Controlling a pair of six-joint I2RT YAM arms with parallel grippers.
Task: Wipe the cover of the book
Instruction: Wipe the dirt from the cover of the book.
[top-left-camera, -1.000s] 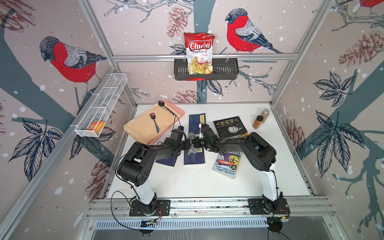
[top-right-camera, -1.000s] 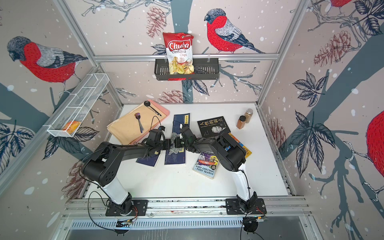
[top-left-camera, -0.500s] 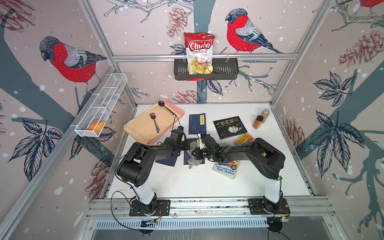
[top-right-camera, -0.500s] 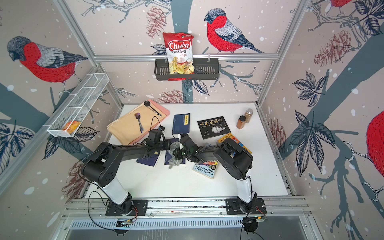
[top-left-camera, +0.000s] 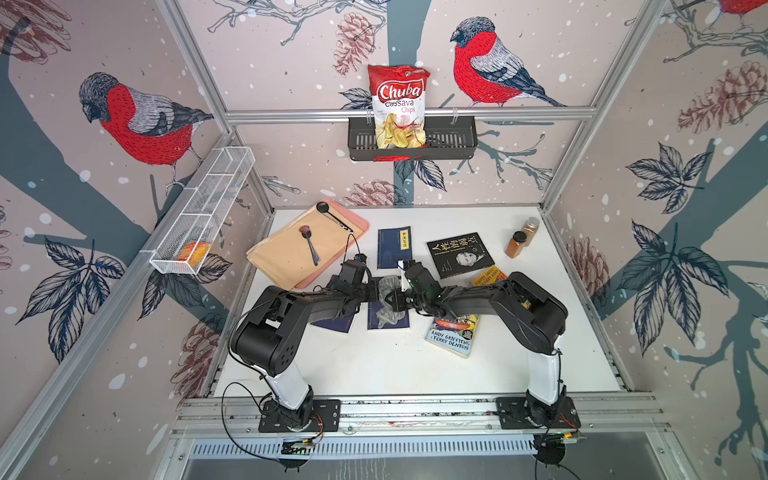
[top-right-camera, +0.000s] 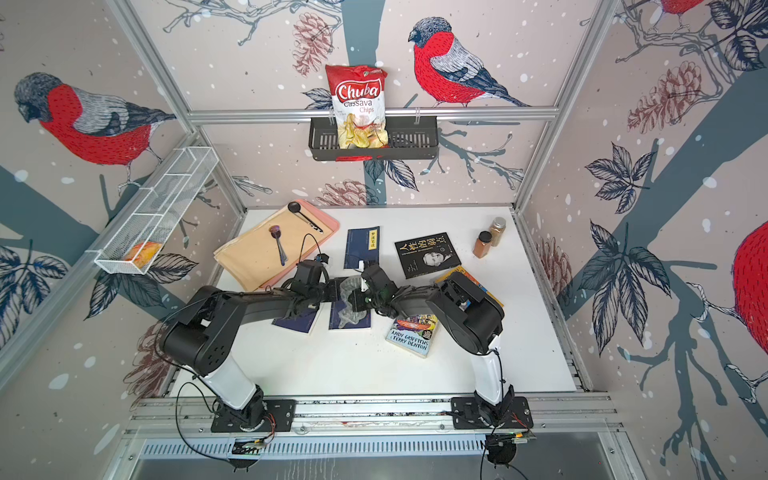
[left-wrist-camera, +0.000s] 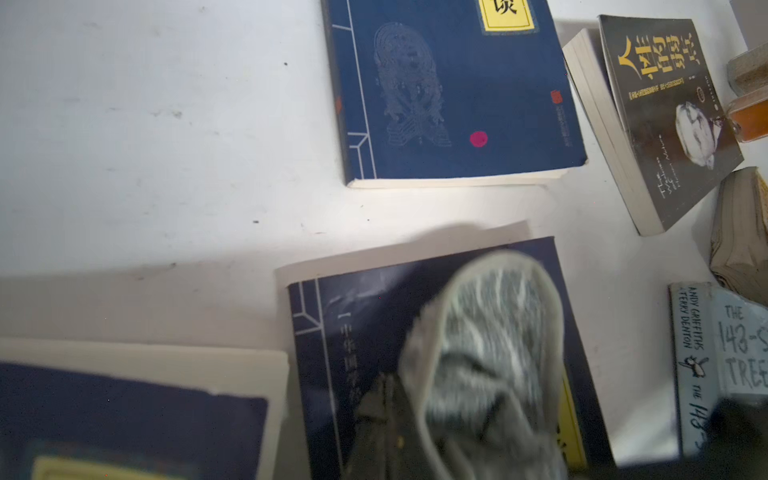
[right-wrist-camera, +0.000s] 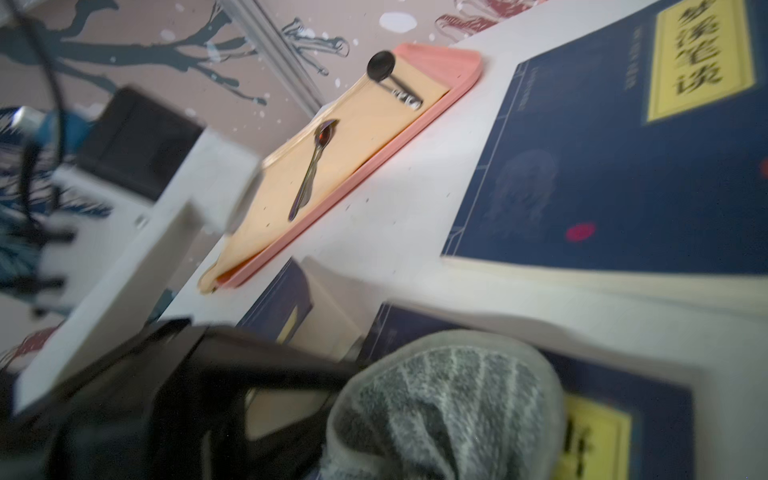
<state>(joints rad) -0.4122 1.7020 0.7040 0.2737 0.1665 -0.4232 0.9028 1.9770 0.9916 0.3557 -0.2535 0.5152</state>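
Observation:
The book (top-left-camera: 390, 322) is dark blue with a yellow label and lies flat at the table's middle; it also shows as the book (left-wrist-camera: 353, 332) in the left wrist view and the book (right-wrist-camera: 648, 399) in the right wrist view. A grey striped cloth (top-left-camera: 388, 286) lies bunched on its cover, and my right gripper (top-left-camera: 397, 298) is shut on it. The cloth (right-wrist-camera: 444, 407) hides that gripper's jaws. My left gripper (top-left-camera: 372, 293) is shut and holds nothing, its tip (left-wrist-camera: 384, 419) resting on the cover beside the cloth (left-wrist-camera: 490, 353).
A second blue book (top-left-camera: 394, 247) lies behind, a third (top-left-camera: 334, 325) under my left arm. A black book (top-left-camera: 459, 254), an orange book (top-left-camera: 488, 276) and a paperback (top-left-camera: 453, 334) lie to the right. A pink tray (top-left-camera: 357, 224) with spoons stands back left, two spice jars (top-left-camera: 515, 244) back right.
My right gripper dragged the cloth along the cover toward the table's front, then came back toward the book's middle. The left gripper stayed where it was.

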